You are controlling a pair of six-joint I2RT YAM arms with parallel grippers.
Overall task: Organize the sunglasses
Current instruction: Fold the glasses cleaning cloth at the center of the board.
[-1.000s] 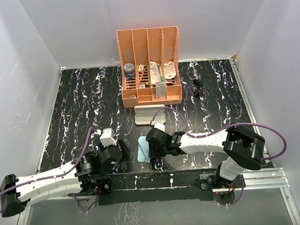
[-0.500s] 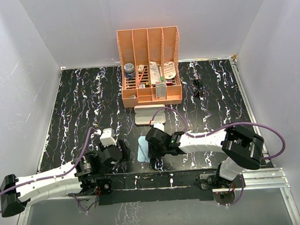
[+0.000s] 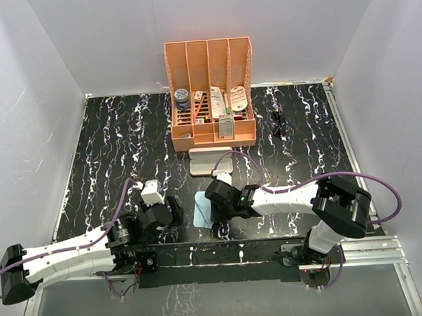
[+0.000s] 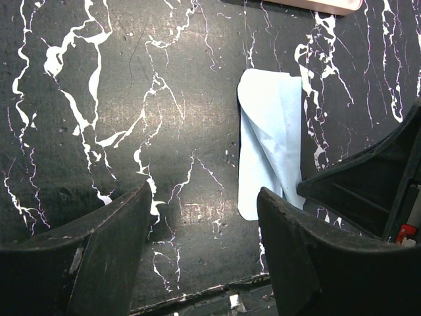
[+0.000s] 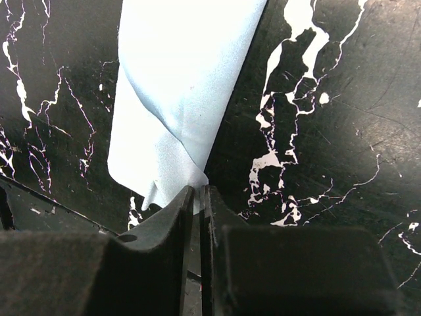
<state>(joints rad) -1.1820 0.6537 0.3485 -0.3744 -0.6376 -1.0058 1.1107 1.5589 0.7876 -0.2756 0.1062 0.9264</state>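
- The small black thin-framed sunglasses lie on the far right of the black white-veined table, just right of the orange slotted plastic desk organiser. They are well apart from both grippers, and nothing touches them.
- The right gripper is at the near middle of the table. Its jaws are pinched almost together on the near corner of the light blue square cloth, which is creased there.
- The left gripper hovers just left of the cloth, with its jaws spread wide and nothing between them.
- The pink rounded oblong glasses case lies between the organiser and the cloth.
- Count: one pair of sunglasses, one case, one cloth, one organiser.
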